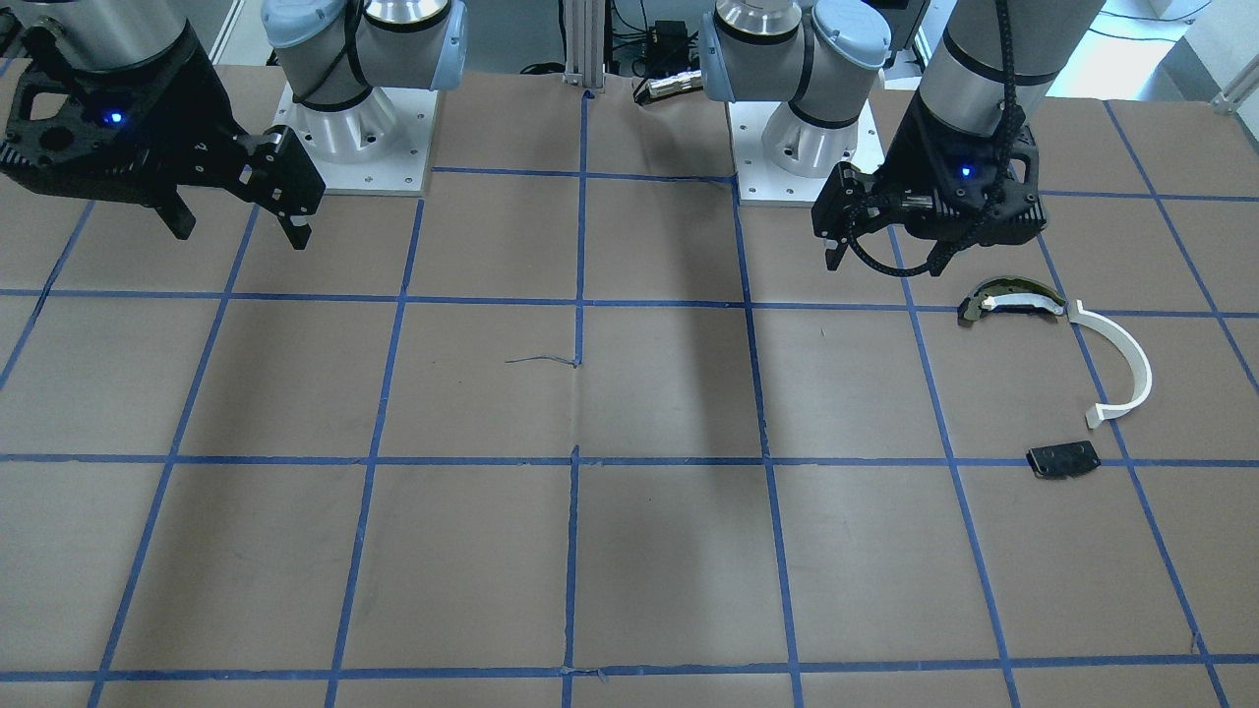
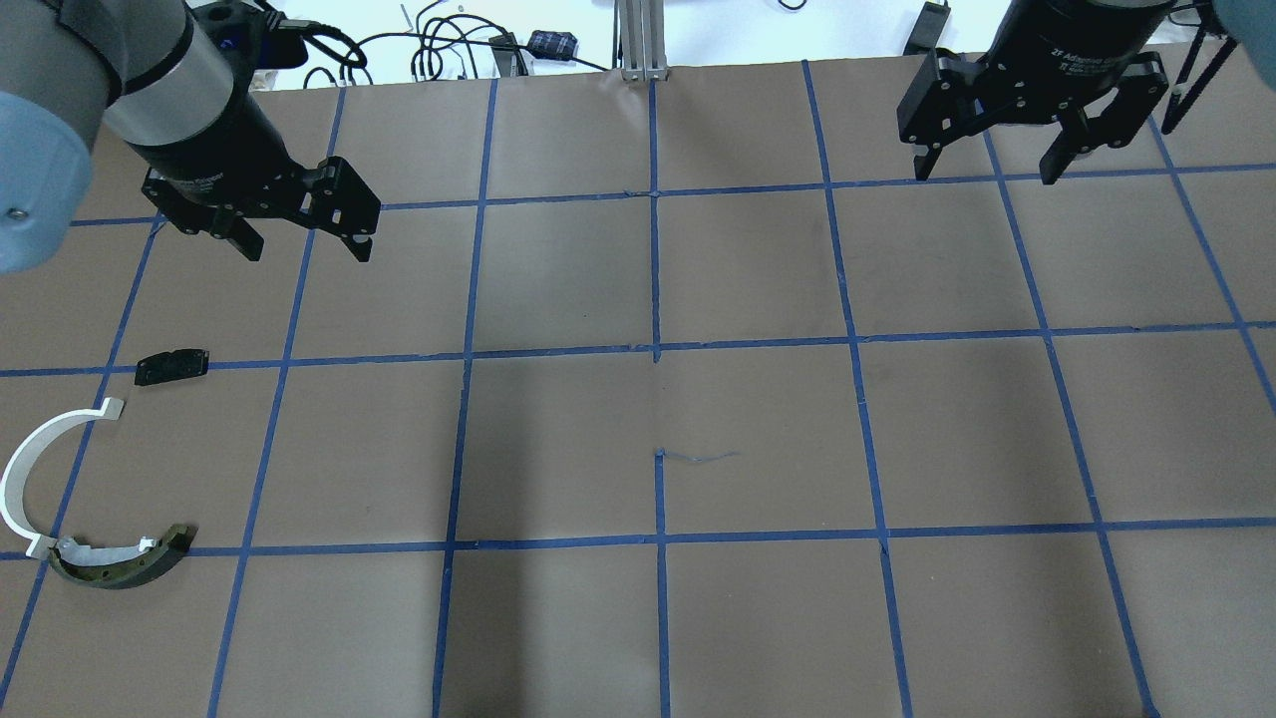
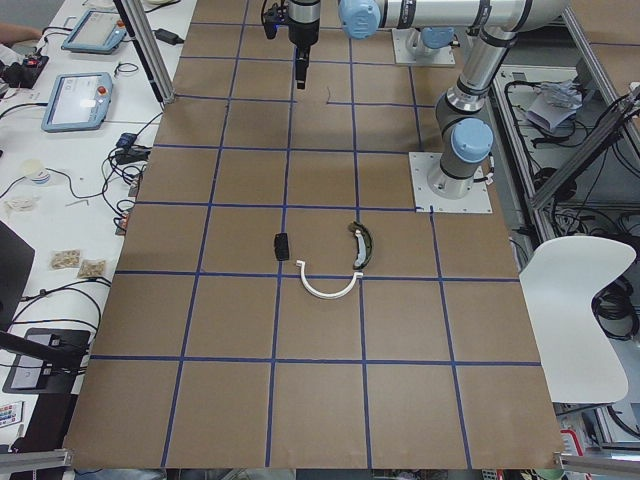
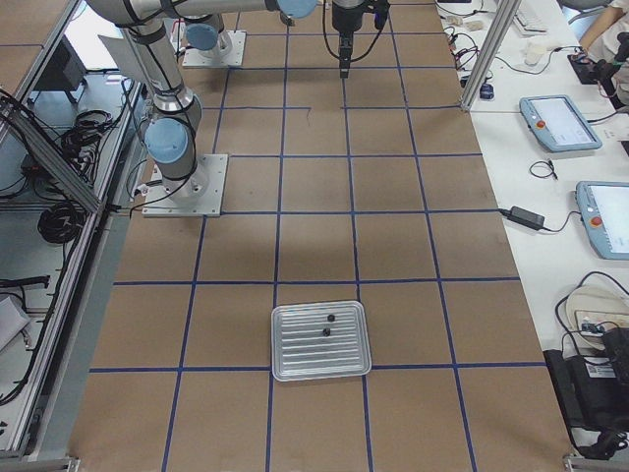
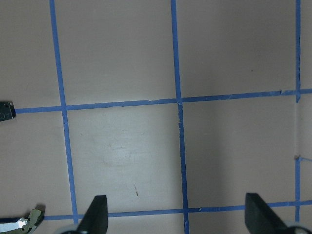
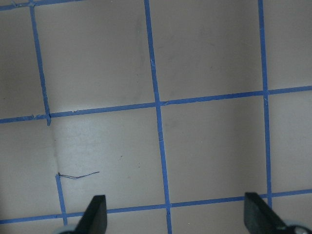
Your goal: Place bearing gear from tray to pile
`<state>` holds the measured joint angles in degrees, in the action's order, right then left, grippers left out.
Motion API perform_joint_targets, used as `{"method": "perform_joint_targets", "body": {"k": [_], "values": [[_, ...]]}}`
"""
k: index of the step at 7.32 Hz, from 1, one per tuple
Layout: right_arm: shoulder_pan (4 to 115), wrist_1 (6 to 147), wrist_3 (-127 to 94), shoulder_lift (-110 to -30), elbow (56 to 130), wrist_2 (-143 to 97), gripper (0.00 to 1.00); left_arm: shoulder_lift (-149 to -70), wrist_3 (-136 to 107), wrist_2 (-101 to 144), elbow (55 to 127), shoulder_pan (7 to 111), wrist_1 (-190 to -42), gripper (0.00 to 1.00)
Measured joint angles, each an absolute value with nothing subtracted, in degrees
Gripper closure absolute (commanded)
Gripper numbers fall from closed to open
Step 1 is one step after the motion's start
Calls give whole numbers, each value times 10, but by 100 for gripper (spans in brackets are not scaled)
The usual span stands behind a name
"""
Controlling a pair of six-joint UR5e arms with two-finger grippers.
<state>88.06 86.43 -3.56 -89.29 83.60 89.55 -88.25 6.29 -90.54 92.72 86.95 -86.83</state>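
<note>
As both hang above the table [image 2: 758,439], left pincer [image 2: 305,249] spread wide, gripping nothing, right pincer [image 2: 985,173] equally wide, empty

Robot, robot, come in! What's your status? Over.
Left gripper and right gripper open, empty, hovering. Two small dark parts on tray. Pile on robot's left side. No obstacle seen.
</note>
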Motion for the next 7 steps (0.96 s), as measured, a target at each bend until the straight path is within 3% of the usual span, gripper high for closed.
{"method": "perform_joint_targets", "body": {"k": [4,7], "values": [[880,862,-25,-893,830,890,0,-879,64,-907,928,868,-868,0],[830,846,174,-891,823,900,1,-878,62,-905,928,871,-868,0]]}}
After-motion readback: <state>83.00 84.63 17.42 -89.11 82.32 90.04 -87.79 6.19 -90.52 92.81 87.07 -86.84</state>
